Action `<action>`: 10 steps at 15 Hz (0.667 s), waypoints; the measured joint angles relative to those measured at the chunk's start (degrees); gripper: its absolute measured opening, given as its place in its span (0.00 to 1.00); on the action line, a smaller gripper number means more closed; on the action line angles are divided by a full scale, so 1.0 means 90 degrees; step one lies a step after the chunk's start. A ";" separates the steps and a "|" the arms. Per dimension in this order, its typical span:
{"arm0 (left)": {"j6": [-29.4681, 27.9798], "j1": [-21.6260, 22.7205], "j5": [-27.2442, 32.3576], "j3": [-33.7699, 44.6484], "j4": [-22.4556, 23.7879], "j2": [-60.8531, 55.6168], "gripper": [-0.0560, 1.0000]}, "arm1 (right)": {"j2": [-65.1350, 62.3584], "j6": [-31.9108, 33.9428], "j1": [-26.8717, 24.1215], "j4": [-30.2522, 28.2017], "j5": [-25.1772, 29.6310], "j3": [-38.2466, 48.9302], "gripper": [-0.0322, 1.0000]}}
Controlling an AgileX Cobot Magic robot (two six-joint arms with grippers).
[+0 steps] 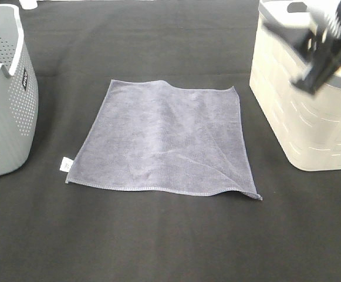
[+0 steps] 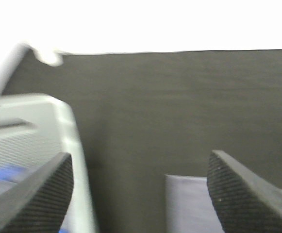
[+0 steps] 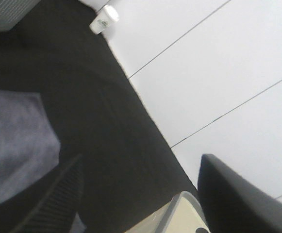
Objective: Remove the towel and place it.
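**The towel (image 1: pixel 164 138) lies flat mid-tabletop (image 1: pixel 158 247), nothing grasped**

At the towel's 9 o'clock stands the basket (image 1: pixel 9 88). Only the left wrist view shows a blurred blue patch (image 2: pixel 5 172) inside it, and the left end effector (image 2: pixel 140 154), released and empty, with a towel corner just beyond its fingers. The tag (image 1: pixel 66 165) is at the towel's 8 o'clock corner. At 2 o'clock, well apart, the blurred right end effector (image 1: pixel 311 73) hangs over the bin (image 1: pixel 311 129); its wrist view shows it released. What the bin holds is hidden.
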 joint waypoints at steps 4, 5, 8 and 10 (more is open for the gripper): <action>0.3845 0.0847 0.1063 -0.1502 -0.2521 0.0216 0.73 | 0.0337 -0.1464 0.0000 0.4705 -0.1286 -0.0936 0.68; 0.4596 0.1241 0.1012 -0.1840 -0.3444 0.0236 0.73 | 0.0528 -0.2056 0.0000 0.6277 -0.1324 -0.1324 0.68; 0.6914 0.2260 0.0910 -0.2636 -0.6366 0.0248 0.73 | 0.1261 -0.5125 0.0000 1.0173 -0.0929 -0.2795 0.68; 0.7951 0.2763 0.1235 -0.3024 -0.7760 0.0248 0.73 | 0.1770 -0.7518 0.0000 1.2503 -0.0885 -0.3858 0.67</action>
